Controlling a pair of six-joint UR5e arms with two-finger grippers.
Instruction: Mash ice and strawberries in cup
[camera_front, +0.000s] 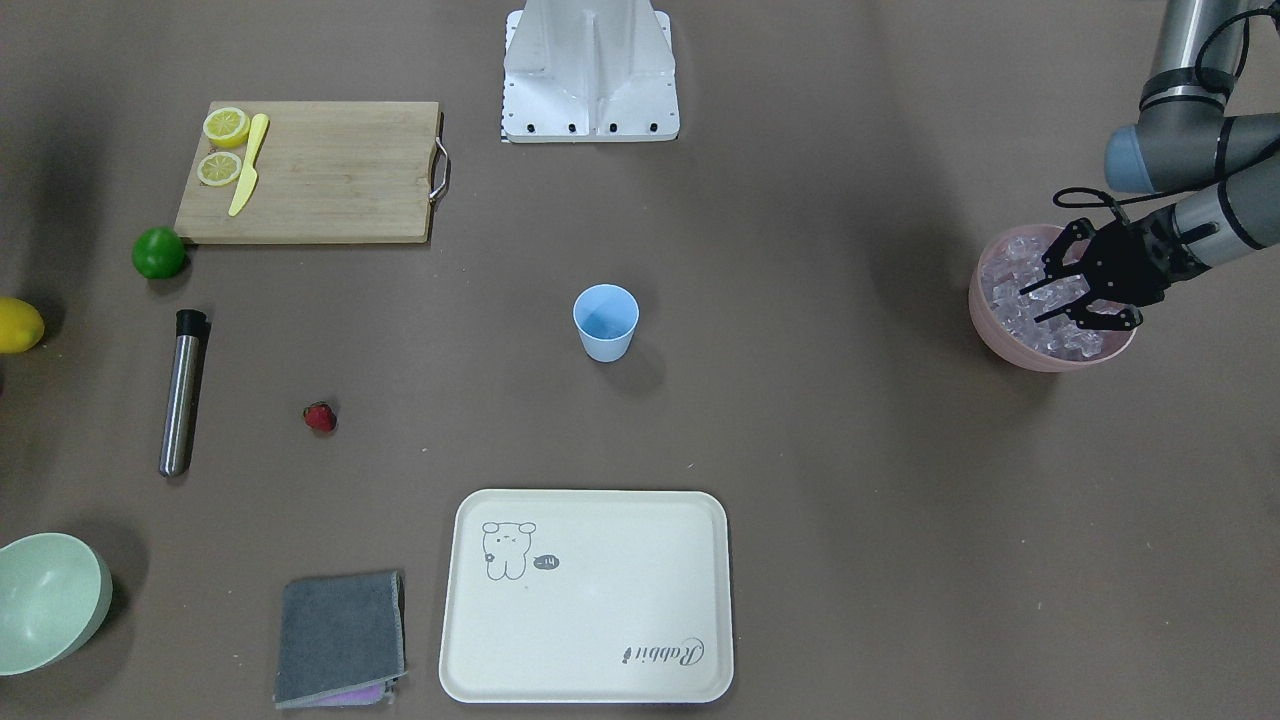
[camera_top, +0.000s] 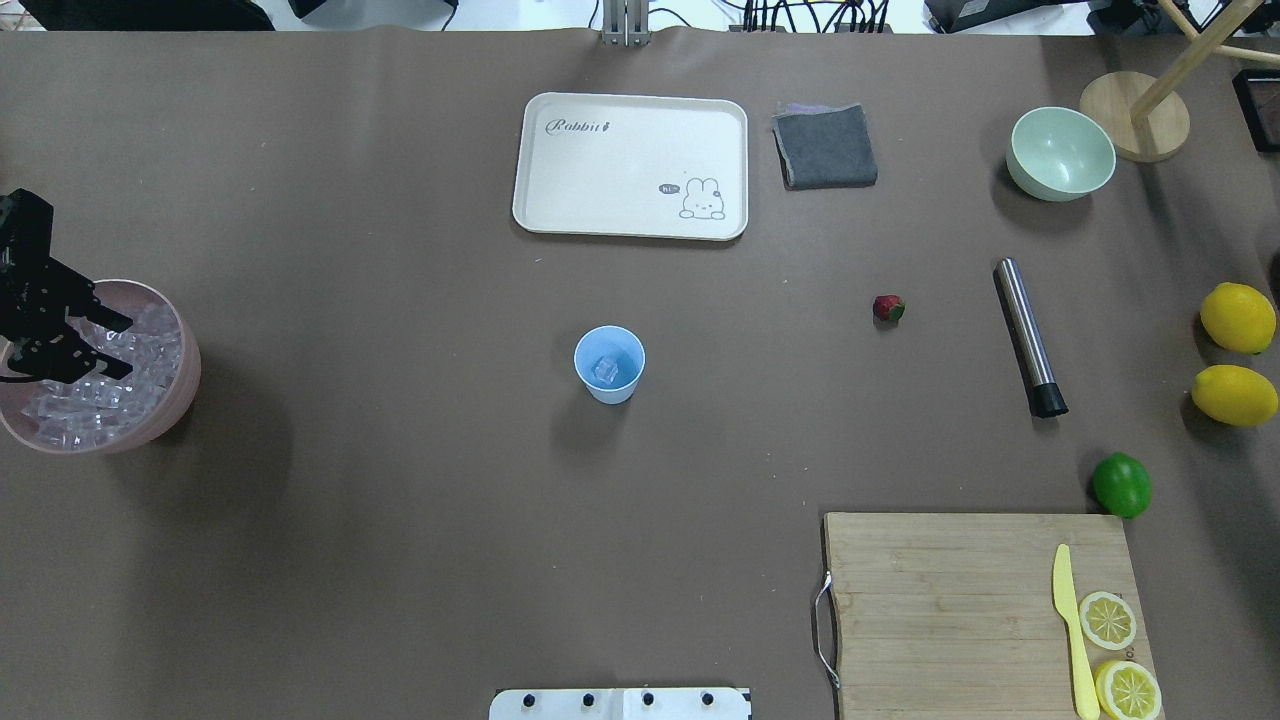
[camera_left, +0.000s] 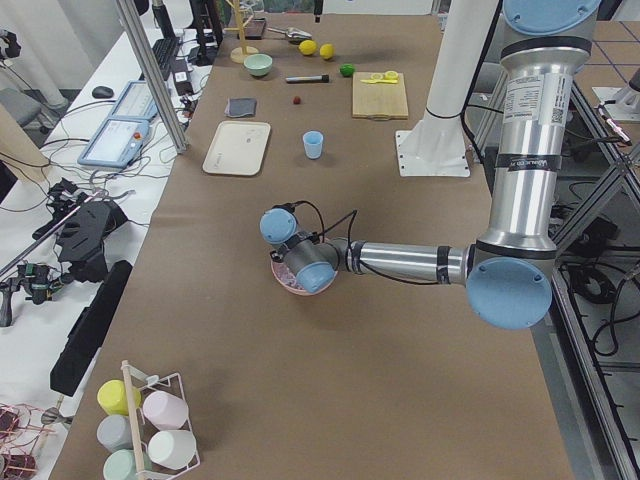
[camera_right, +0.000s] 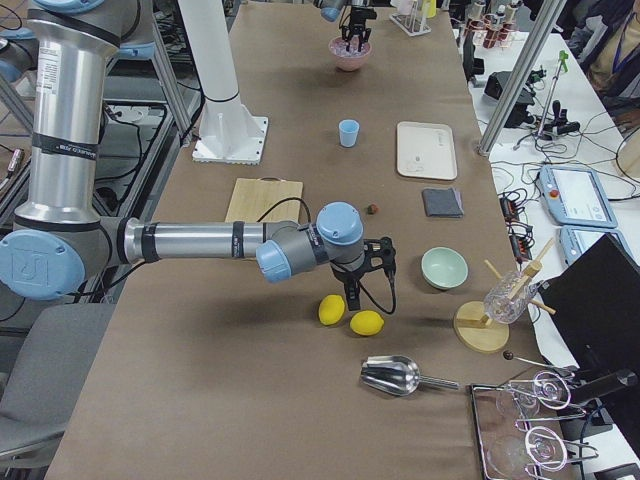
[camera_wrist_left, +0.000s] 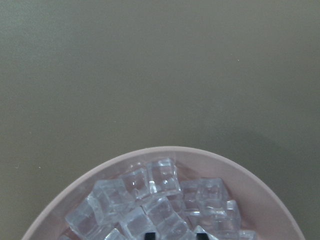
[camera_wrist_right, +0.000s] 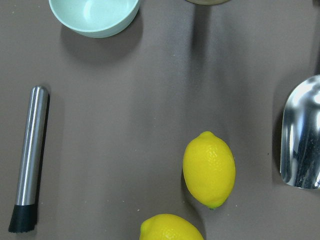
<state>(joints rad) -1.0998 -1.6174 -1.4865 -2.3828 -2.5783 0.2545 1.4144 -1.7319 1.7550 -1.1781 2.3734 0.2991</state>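
The light blue cup (camera_top: 609, 364) stands upright mid-table with one ice cube (camera_top: 606, 371) inside; it also shows in the front view (camera_front: 605, 322). More ice (camera_wrist_left: 160, 200) fills the pink bowl (camera_front: 985, 320) at the table's left end. My left gripper (camera_front: 1045, 300) is open, its fingertips down among the bowl's cubes. It also shows in the overhead view (camera_top: 115, 348). The strawberry (camera_top: 888, 308) lies alone on the table to the cup's right. My right gripper (camera_right: 352, 298) hangs above two lemons; it is open.
A steel muddler (camera_top: 1028, 335) lies to the right of the strawberry. The cream tray (camera_top: 540, 210), grey cloth (camera_top: 825, 146) and pale green bowl (camera_top: 1060, 153) sit at the far side. Lemons (camera_top: 1238, 317), a lime (camera_top: 1121, 484), a cutting board (camera_top: 950, 600) and a metal scoop (camera_wrist_right: 302, 135) are on the right.
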